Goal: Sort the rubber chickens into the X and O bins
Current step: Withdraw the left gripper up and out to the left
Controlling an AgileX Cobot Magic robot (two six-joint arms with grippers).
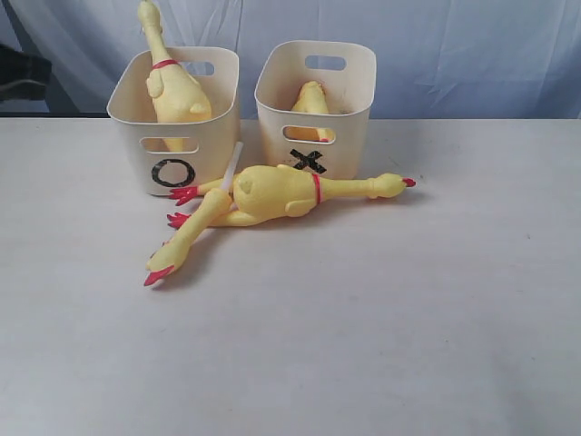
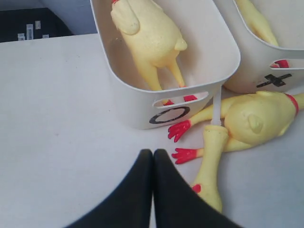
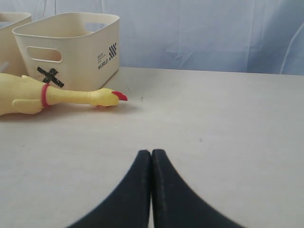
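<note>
The O bin stands at the back left with a rubber chicken upright in it, its head poking above the rim. The X bin beside it holds another chicken. A third chicken lies on the table in front of both bins, head to the right and red feet to the left. A second long yellow piece with a red tip runs from on top of its legs toward the front left. My left gripper is shut and empty, well away from the red feet. My right gripper is shut and empty, well short of the lying chicken's head.
A thin white stick leans between the O bin and the lying chicken. A blue-white cloth backdrop hangs behind the table. Only my left arm shows in the exterior view.
</note>
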